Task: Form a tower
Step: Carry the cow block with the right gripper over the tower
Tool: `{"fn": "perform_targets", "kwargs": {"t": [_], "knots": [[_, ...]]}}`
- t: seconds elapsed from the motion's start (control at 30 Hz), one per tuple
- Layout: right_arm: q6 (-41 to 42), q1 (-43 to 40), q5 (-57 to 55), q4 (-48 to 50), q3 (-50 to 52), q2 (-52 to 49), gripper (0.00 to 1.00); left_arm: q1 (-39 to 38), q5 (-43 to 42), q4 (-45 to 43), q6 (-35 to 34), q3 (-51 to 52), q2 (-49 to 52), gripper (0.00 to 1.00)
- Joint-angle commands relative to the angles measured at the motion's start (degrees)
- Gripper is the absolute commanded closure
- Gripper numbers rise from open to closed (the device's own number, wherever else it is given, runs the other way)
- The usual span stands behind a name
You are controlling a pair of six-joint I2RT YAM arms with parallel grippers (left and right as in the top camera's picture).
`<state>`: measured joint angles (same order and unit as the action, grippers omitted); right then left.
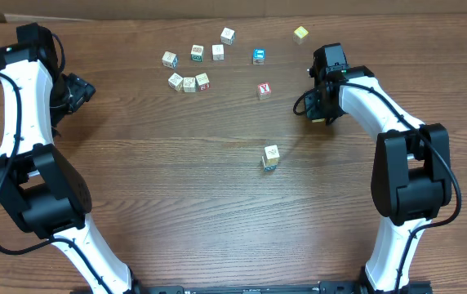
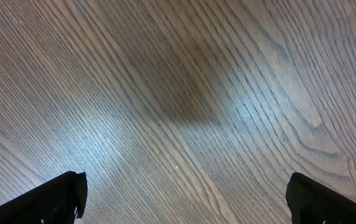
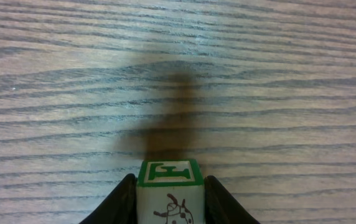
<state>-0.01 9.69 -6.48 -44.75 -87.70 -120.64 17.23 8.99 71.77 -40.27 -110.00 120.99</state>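
Though short, tower (image 1: 271, 156) upright, axis vertical.

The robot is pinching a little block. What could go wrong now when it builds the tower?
1. The right gripper pinches the green-lettered cube with the cube poking out past its fingertips, so the cube might slip or twist on the way.
2. The tower is slim and stands upright in the overhead view. Setting a cube down off-centre, or brushing it, could topple it.

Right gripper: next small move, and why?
Likely raise the right gripper with the green-edged cube, ready to carry it to the tower: the cube sits clamped between its fingers, and the tower stands apart from it.
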Motion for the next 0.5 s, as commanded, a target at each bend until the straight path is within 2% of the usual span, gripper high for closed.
{"fn": "perform_targets", "kwargs": {"t": [0.0, 0.13, 0.47], "knots": [[-0.28, -0.11, -1.03, -0.39, -0.04, -0.04, 0.71, -0.35, 0.15, -0.07, 0.46, -0.76, 0.17, 0.01], [-0.26, -0.07, -1.01, -1.64, -0.28, 0.2, 0.8, -0.35, 0.15, -0.07, 0.46, -0.76, 0.17, 0.01], [2.16, -0.07, 0.39, -10.71, -8.33, 9.86, 0.83, -0.35, 0.15, -0.07, 0.46, -0.76, 0.17, 0.0]]}}
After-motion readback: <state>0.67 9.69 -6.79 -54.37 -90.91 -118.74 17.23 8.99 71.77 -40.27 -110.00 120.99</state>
